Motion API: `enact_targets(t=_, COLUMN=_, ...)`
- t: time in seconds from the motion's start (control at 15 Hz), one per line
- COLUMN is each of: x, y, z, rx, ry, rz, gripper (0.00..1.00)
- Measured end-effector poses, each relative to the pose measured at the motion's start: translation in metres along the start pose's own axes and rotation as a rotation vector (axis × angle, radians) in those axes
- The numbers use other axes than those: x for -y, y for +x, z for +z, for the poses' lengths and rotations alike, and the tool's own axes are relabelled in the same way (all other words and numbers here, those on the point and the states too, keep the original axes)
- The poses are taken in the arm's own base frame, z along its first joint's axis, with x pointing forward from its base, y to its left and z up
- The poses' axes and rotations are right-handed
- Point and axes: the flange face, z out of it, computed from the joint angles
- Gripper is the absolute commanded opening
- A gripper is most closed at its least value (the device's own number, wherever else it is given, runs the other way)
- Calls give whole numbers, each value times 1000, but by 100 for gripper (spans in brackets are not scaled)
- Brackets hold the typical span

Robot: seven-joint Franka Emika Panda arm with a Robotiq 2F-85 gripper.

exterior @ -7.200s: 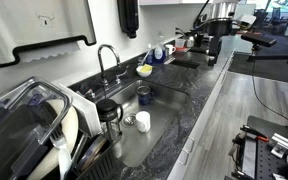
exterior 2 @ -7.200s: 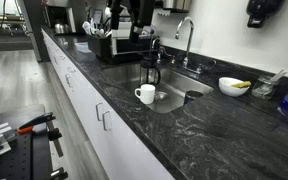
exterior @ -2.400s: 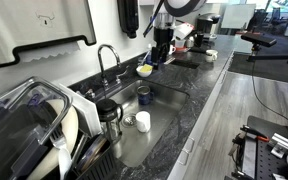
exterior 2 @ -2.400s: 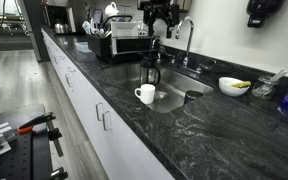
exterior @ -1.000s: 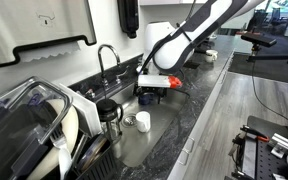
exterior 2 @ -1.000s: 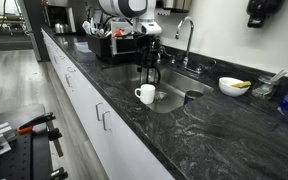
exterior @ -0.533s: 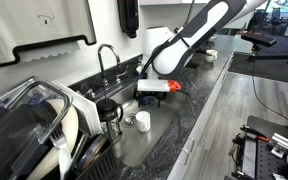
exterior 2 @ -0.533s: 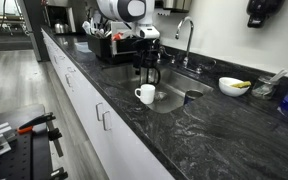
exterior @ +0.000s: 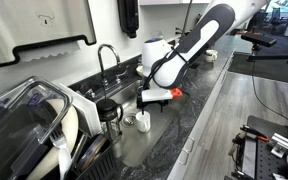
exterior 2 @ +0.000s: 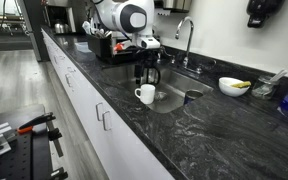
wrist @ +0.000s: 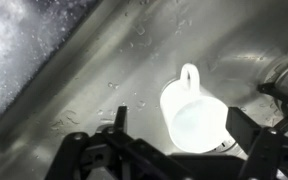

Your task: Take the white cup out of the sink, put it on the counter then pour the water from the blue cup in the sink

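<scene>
- Counter (exterior: 206, 95): dark speckled stone, glossy, running the length of both exterior views; the sink is sunk into it.
- Sink (exterior: 156, 142): steel basin, water drops on its floor in the wrist view (wrist: 74, 70).
- Robot arm (exterior: 199, 40): white, reaches down over the basin; in an exterior view (exterior 2: 124, 17) it arcs in front of the appliances at the back.
- Dish rack (exterior: 29, 125): at the near end of the counter, plates stood in it.
- Faucet (exterior: 106, 58): chrome gooseneck at the back edge of the sink, by the wall.
- Clear jar (exterior: 108, 116): black lid, upright in the sink, just beside the white cup.
- Gripper (exterior: 144, 102): hangs low over the basin, right above the white cup, apparently not touching it. In the wrist view (wrist: 176, 118) the two fingers (wrist: 119, 125) stand wide apart, with the cup framed between them.
- White cup (exterior: 142, 121): upright on the sink floor, handle showing; empty as far as the wrist view (wrist: 194, 115) tells.
- Blue cup (exterior 2: 191, 96): only a dark rim shows at the far end of the basin, well apart from the white cup (exterior 2: 146, 94).
- White bowl (exterior 2: 232, 86): on the counter past the sink, something yellow inside.
</scene>
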Motion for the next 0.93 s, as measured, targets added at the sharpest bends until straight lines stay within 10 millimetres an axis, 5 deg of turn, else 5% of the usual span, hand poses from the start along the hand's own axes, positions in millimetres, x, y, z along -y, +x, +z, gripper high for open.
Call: enact_targets(t=0.93, x=22, y=-11, z=69, rx=25, ry=78, rz=16, gripper=100)
